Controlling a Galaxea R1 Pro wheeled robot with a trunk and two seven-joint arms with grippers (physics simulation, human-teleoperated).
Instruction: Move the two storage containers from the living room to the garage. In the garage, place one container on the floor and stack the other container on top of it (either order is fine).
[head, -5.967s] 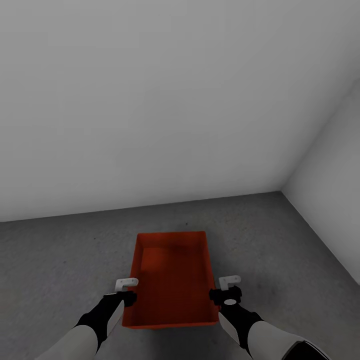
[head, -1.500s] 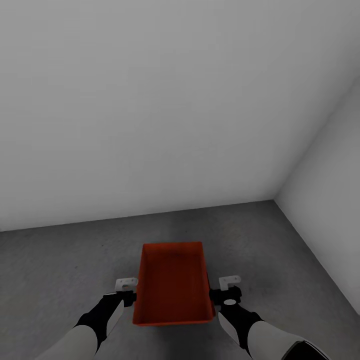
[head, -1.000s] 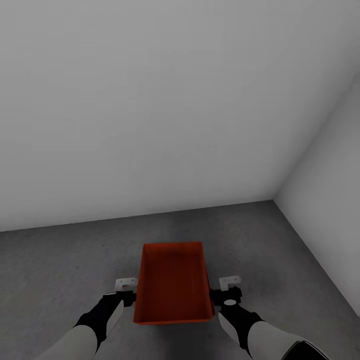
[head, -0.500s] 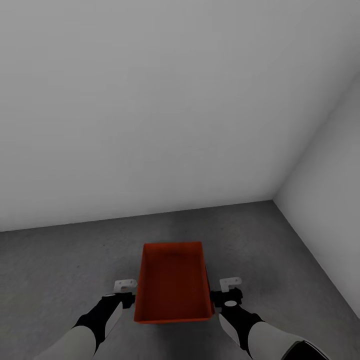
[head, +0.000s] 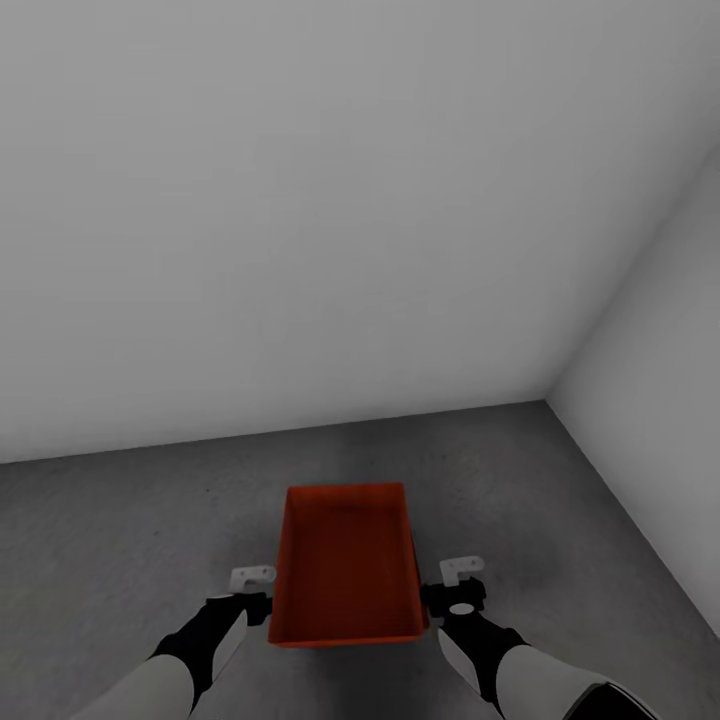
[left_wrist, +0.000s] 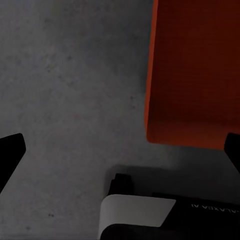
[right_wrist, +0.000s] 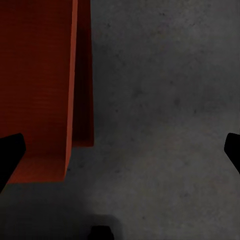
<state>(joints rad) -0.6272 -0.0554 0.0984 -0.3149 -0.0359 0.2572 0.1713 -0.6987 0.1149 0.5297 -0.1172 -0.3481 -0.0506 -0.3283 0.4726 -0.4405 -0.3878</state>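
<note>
The one bit of lettering sits on the dark robot body (left_wrist: 170, 220) in the left wrist view: small pale capitals, upside down and cut off at the picture's edge, seeming to read "GALAXEA". The rest of it is too small to make out.

Head camera looks down into a corner; both wrist cameras, seemingly close, share its container (head: 347, 565).

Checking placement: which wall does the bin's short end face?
The wide wall straight ahead; the storage container's long side runs along the other wall, on the right.
</note>
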